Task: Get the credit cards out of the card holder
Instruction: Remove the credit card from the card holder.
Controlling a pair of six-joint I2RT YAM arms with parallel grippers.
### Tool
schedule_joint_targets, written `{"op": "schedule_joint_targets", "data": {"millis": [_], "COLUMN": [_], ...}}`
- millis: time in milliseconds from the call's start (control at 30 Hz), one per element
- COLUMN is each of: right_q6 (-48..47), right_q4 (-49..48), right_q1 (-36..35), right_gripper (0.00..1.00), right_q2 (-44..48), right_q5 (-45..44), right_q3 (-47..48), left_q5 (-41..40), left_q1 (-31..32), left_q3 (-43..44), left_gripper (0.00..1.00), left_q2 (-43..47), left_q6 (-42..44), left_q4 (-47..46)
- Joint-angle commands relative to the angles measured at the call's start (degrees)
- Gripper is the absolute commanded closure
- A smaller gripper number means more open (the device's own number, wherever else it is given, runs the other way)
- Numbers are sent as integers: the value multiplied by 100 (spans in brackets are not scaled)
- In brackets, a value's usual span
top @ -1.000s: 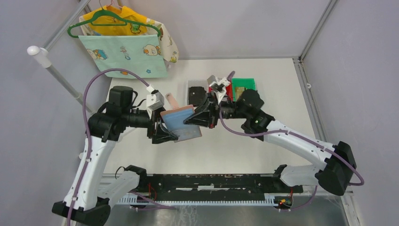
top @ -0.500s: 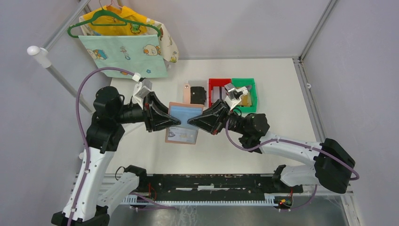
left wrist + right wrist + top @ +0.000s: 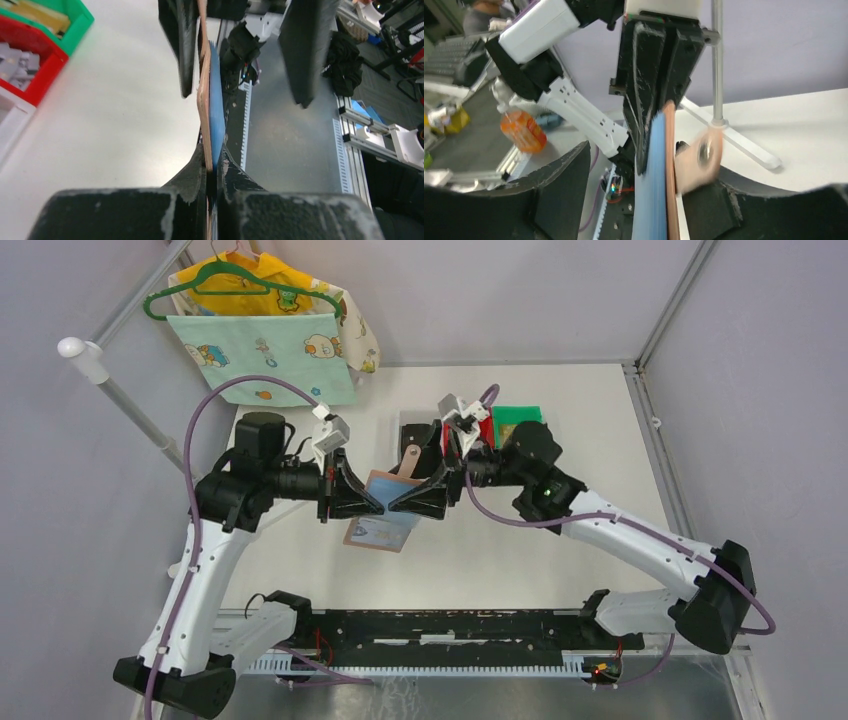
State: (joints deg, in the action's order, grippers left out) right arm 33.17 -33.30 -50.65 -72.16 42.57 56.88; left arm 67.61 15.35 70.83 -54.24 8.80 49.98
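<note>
Passes within the last second from right gripper (image 3: 636, 165) (jaws spread either side now) to left gripper (image 3: 212, 172), pinching holder (image 3: 202, 105) by one edge in mid-air over table (image 3: 560, 420); seems light, floppy, slick, so grab cards (image 3: 381, 531) by stiff exposed edges.

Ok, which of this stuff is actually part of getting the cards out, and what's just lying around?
In the job: card holder, left gripper shut on it, right gripper open around it, pale credit card in its lower flap.

Lying about: red bin, green bin, black blocky item, green hanger with children's clothes.
</note>
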Motion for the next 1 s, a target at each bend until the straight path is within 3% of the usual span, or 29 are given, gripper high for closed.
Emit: {"op": "schedule_joint_targets", "data": {"millis": [0,167,333,367,567,600,667,800,867,967], "right_q6": [-2540,-3590,-3913,-3914,-3623,-3515,-3137,-1902,-1081,180], "right_q4": [3741,5309,5717,5737,5416,5219,4695,2790,1525,-721], "right_q1": [-6,-6,-8,-7,-6,-6,-6,51,135,187], "right_gripper": [34,41,44,48,94,100,100,100,100,100], "right_q2": [-356,-821,-980,-1005,-997,-944,-804,-367,-79,319], "right_q5": [637,460,505,514,621,615,596,606,502,226], "right_q3": [1429,2248,2599,2661,2816,2788,2635,1796,1171,221], "left_q5": [79,-52,-95,-102,-272,-315,-361,-293,-232,-98], "left_q1": [6,11,9,9,10,6,9,15,11,8], "left_q3": [334,544,647,672,682,679,678,674,622,367], "left_gripper": [98,98,98,98,97,92,78,30,22,21], "left_q2": [-66,-114,-170,-179,-171,-171,-187,-198,-139,89], "left_q6": [1504,1662,1937,2008,2188,2214,2218,2116,1877,982], "left_q4": [1228,1333,1588,1647,1725,1726,1741,1717,1524,615]}}
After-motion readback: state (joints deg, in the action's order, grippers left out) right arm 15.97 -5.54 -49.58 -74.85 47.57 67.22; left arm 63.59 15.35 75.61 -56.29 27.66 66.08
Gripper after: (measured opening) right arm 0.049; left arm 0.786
